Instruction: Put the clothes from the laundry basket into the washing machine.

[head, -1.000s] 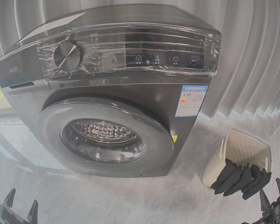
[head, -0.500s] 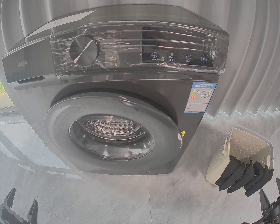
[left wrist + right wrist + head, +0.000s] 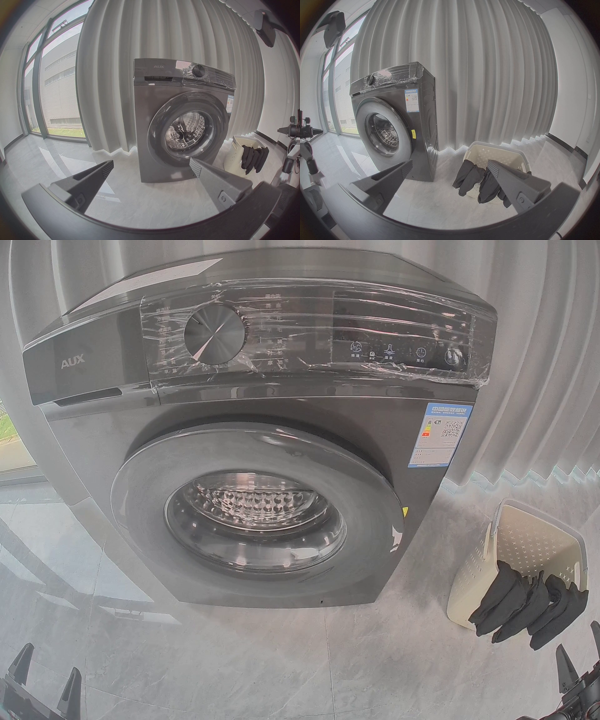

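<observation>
**Head view: both hands empty, the laundry waiting in its basket**

Over on the left, the left hand (image 3: 50, 660) hangs well short of the machine, fingers spread and nothing between them. Ahead stands the washing machine (image 3: 281, 409), backed against the curtain (image 3: 544, 365), with plastic film wrapped over its control panel. Its round door (image 3: 256, 521) looks shut, the drum showing through the glass. I'd say the door has to be opened before anything can go in, and the left hand is the one facing it.

To the machine's right, near its front corner, the laundry basket (image 3: 531, 540) sits on the floor (image 3: 250, 665). The dark clothes (image 3: 531, 609) are draped over the basket's near rim, half in and half out, which leaves loose folds easy to pinch. Furthest right, the right hand (image 3: 450, 163) is also released and empty. It points toward the basket, so it looks the likelier one to do the picking.
</observation>
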Controlling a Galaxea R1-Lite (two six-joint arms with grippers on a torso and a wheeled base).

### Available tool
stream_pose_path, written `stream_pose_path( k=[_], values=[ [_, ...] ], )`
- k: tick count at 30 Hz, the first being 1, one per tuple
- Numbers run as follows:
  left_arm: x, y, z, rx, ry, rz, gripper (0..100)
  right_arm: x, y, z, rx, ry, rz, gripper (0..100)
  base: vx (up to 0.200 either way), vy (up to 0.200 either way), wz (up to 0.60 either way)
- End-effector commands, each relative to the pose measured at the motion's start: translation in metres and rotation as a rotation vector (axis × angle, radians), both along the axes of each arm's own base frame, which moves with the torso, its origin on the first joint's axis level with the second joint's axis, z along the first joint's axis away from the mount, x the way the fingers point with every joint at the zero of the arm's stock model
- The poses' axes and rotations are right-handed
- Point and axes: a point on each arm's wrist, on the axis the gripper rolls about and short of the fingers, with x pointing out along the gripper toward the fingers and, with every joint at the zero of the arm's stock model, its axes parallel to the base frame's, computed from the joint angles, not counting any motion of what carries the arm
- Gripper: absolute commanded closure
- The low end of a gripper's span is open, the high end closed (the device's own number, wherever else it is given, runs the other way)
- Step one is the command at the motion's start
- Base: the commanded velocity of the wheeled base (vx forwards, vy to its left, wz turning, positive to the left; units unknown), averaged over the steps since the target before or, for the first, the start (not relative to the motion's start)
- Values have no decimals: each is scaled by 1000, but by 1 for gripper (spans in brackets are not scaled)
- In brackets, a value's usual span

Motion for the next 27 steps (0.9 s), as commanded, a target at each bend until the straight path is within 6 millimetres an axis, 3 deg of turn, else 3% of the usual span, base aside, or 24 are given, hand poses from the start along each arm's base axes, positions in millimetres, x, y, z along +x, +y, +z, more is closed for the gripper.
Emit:
stream_pose_path(
  k=[1, 19, 27],
  values=[
    [0, 0, -5, -1, 4, 0, 0, 1, 0, -5, 0, 18, 0, 0, 0, 0, 0],
    [0, 0, -5, -2, 5, 1, 0, 1, 0, -5, 0, 16, 0, 0, 0, 0, 0],
    [0, 0, -5, 1, 3, 1, 0, 1, 0, -5, 0, 18, 2, 0, -150, 0, 0]
  ],
)
